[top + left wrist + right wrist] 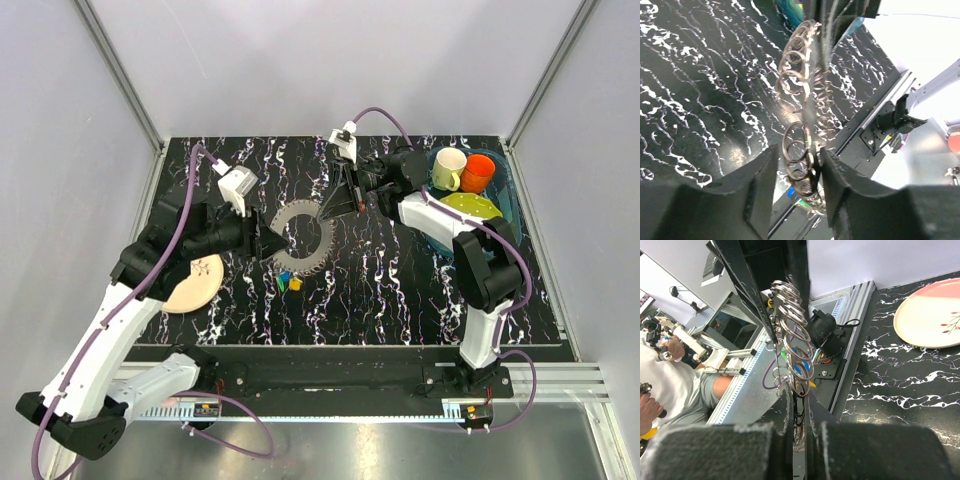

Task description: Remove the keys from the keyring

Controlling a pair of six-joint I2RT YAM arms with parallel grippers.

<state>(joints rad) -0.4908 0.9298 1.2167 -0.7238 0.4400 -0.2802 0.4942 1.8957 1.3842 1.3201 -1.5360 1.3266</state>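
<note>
Dark padded fingers [757, 200] of the left tool [800, 175] fill the bottom of its wrist view, closing on the keyring [795, 80]. From here the ring is edge-on, a chain of small silver loops running up and away from the jaws. The right tool [799, 420] is clamped on the keyring, its two fingers pressed almost together with the loops rising out of the narrow slot.

From above, the left tool is closing on the ring's left edge and the right tool holds its far-right edge, so the ring spans the gap between them over the middle of the black marbled counter [400, 290]. The keys [289, 283], yellow, blue and green, cluster at the ring's near-left edge, just beside the left tool.

A pink plate [195, 283] lies on the counter under the left arm. At the far right corner a green plate [478, 203] sits beside the right arm, with a cream mug [447, 168] and an orange cup [478, 172] just behind it.
</note>
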